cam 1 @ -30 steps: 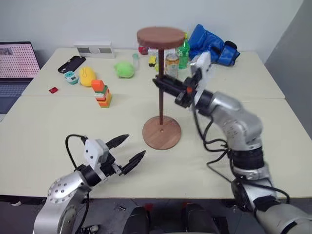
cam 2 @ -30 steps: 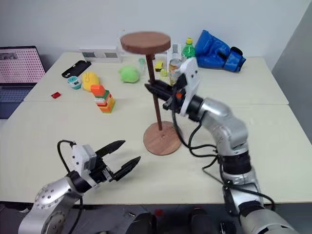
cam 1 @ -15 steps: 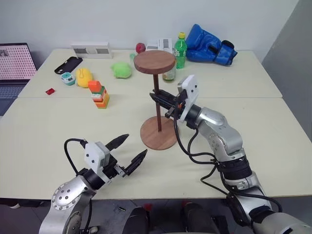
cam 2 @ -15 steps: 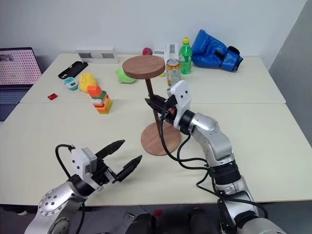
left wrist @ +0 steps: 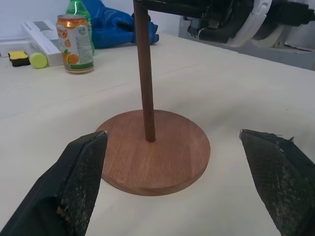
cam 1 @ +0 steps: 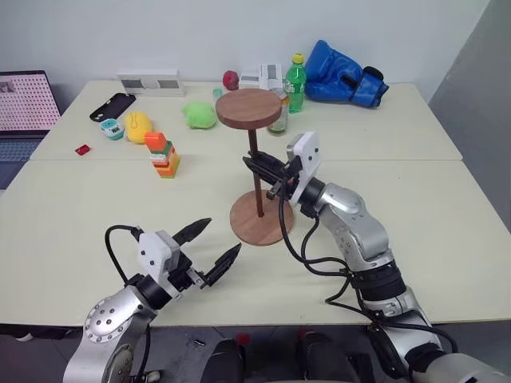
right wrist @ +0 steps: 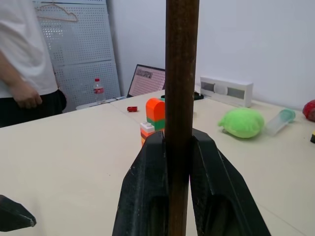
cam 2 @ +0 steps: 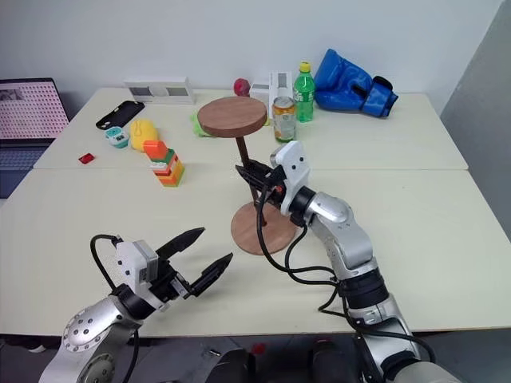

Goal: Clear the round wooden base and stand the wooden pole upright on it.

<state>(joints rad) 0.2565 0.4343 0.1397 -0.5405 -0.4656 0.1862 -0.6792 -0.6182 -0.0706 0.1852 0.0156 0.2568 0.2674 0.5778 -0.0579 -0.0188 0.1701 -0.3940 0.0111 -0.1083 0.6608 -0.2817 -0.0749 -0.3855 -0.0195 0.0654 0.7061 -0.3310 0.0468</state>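
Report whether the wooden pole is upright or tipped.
Upright: the wooden pole rises straight from the round wooden base, right claw clamped on it.

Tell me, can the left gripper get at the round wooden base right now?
Probably yes: the left gripper is open, facing the round wooden base, with bare table between them.
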